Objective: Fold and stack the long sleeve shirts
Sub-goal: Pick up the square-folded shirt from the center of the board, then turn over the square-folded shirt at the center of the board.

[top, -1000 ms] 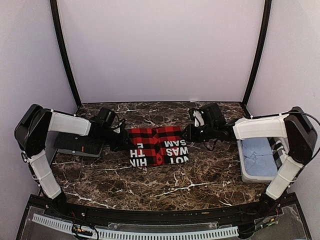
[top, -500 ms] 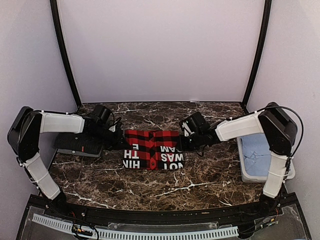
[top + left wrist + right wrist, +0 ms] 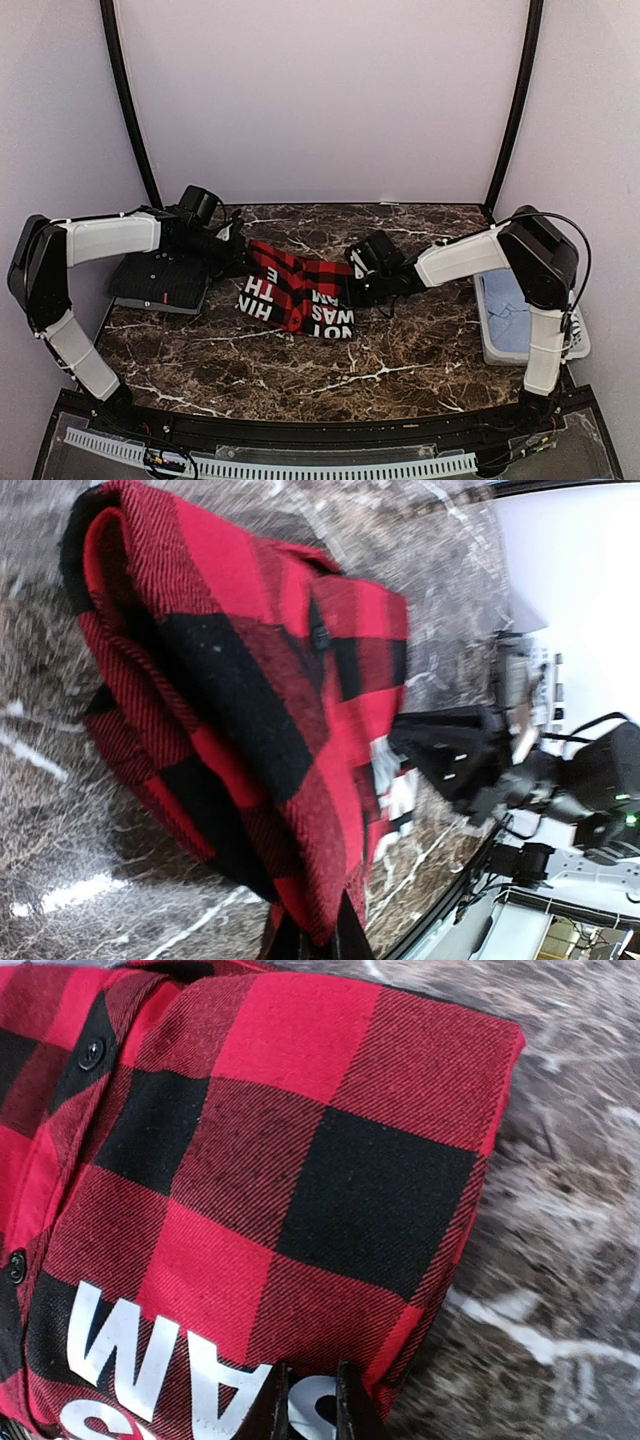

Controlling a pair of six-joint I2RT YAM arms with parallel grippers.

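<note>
The folding looks done, and the step in hand is judged to be the stacking. The flannel shirt (image 3: 300, 295) is a compact folded bundle in the middle of the table (image 3: 400, 350), turned at a slant so its left end lies farther back than its right. Its white lettering (image 3: 262, 306) faces up. The dark shirt (image 3: 160, 285) lies folded flat at the left edge, just beside the bundle's left end.

The 2 arms reach inward from opposite sides, forearms low and nearly level. The left gripper (image 3: 238, 260) is at the bundle's far-left end and the right gripper (image 3: 360, 285) at its right end. In each wrist view the 2 fingers are pressed close together with a fold of checked cloth pinched between them. Whether the bundle hangs clear of the table or drags on it cannot be told.

The next move calls for both arms to travel left together, keeping the spacing so the folds do not slip or sag open. The bundle must then be squared over the dark shirt before the fingers part. A bin (image 3: 500, 345) stands at the right edge, well apart.
</note>
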